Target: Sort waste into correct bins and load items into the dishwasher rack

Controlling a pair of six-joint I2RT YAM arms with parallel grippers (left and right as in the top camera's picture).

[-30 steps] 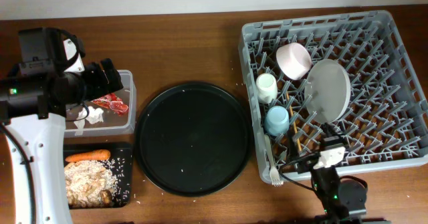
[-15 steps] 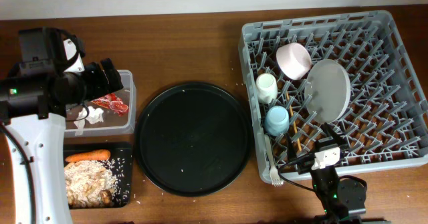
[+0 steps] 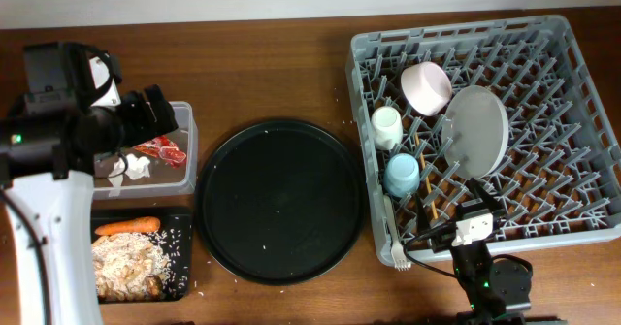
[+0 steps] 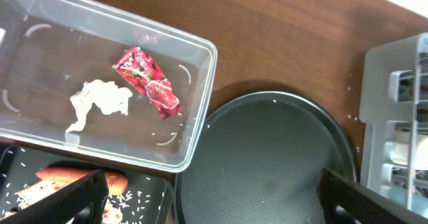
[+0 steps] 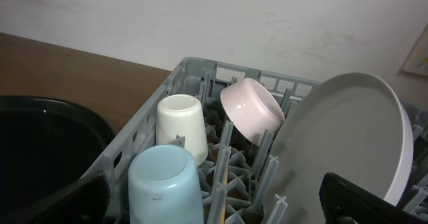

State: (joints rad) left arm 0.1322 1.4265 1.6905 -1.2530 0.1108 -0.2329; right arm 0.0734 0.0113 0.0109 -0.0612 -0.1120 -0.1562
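The red wrapper (image 3: 160,150) (image 4: 148,82) and white tissue (image 3: 131,167) (image 4: 100,100) lie in the clear tub (image 3: 186,121) (image 4: 200,70). The carrot (image 3: 126,226) and rice scraps (image 3: 126,262) lie in the shallow black tray (image 3: 184,257). The grey rack (image 3: 572,121) holds the blue cup (image 3: 402,174) (image 5: 164,184), cream cup (image 3: 386,126) (image 5: 182,127), pink bowl (image 3: 427,85) (image 5: 251,109), plate (image 3: 477,131) (image 5: 341,144), fork (image 3: 396,252) and chopsticks (image 3: 427,194). My left gripper (image 3: 155,116) (image 4: 214,197) is open and empty above the tub. My right gripper (image 3: 473,218) (image 5: 214,200) is open and empty at the rack's front edge.
The big round black tray (image 3: 281,199) (image 4: 267,157) sits between the bins and the rack, with a few crumbs on it. A few rice grains lie on the wood near the black tray. The right arm's base is at the table's front edge.
The left arm has risen very slightly. Nothing else has moved.
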